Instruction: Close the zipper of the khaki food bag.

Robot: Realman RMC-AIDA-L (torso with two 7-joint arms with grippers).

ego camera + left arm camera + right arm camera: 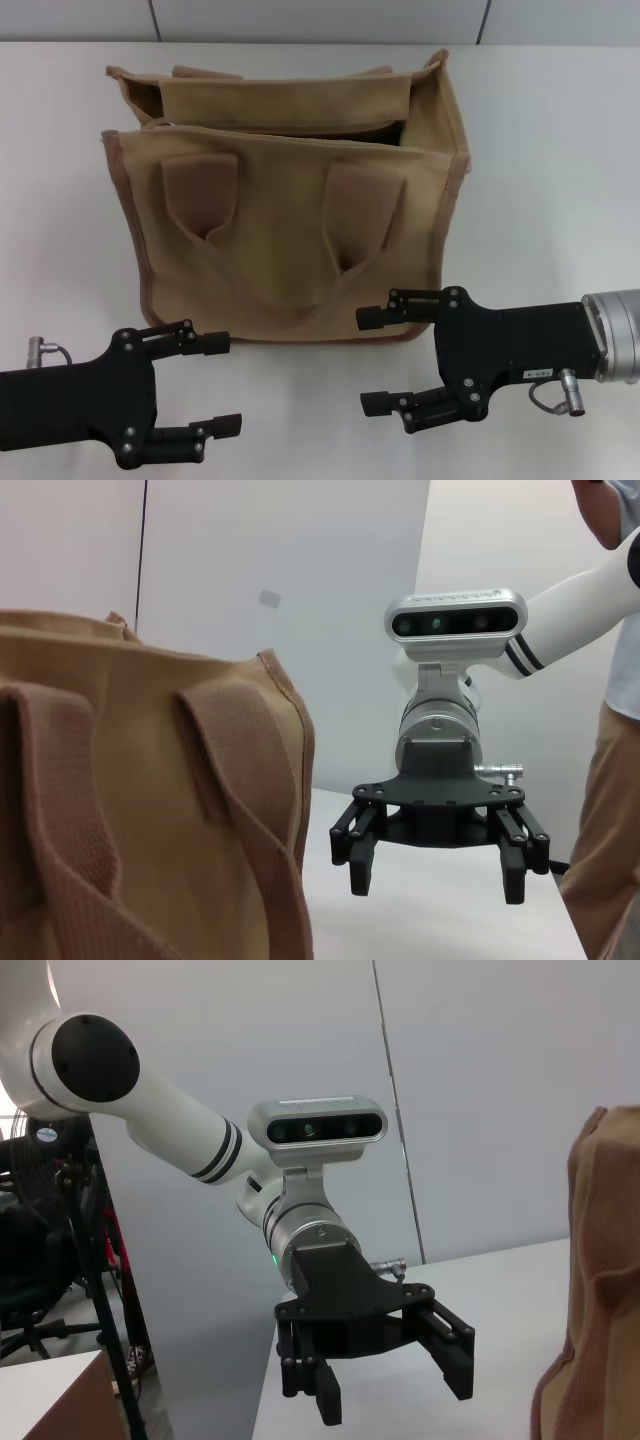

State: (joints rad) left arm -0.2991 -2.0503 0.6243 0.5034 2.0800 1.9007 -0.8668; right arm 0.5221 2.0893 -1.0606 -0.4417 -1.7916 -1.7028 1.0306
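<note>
On a white table (560, 200), the soft, floppy khaki food bag (285, 240) stands gaping just beyond the left gripper (218, 385) and right gripper (375, 360), both spread and empty; its zipper (280, 135) likely needs a pinch while the cloth is braced.

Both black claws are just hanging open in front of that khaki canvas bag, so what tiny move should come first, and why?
Probably lift the right gripper up over the khaki canvas bag: its top gapes, and both open grippers, the left gripper too, sit low at its front.
</note>
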